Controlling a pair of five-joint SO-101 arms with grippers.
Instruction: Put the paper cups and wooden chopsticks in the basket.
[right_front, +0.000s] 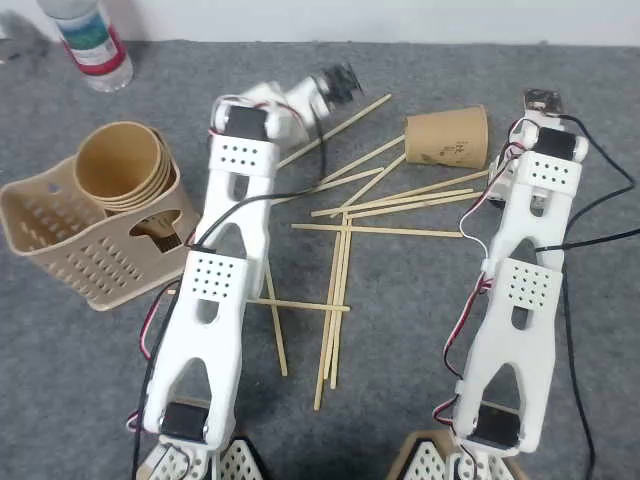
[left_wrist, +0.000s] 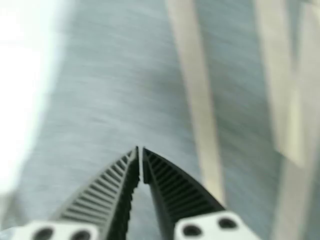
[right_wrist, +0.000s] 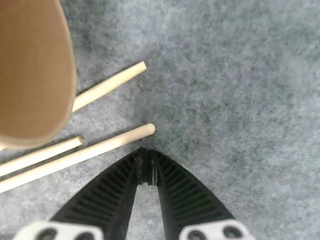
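A: Pincers?
B: Left pincer (left_wrist: 140, 151) pressed together, empty. Right pincer (right_wrist: 147, 155) same, tips near chopsticks (right_wrist: 100, 148).
A: Cups?
B: Stacked cups (right_front: 118, 165) in basket (right_front: 60, 240); lone cup (right_front: 447, 137) lying on desk (right_front: 420, 320), chopsticks scattered between arms.

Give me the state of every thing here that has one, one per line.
basket, standing, cups inside
stacked paper cups, nested in the basket, mouths up
loose paper cup, on its side on the table
chopsticks, scattered on the table
bottle, standing
left gripper, shut, empty
right gripper, shut, empty
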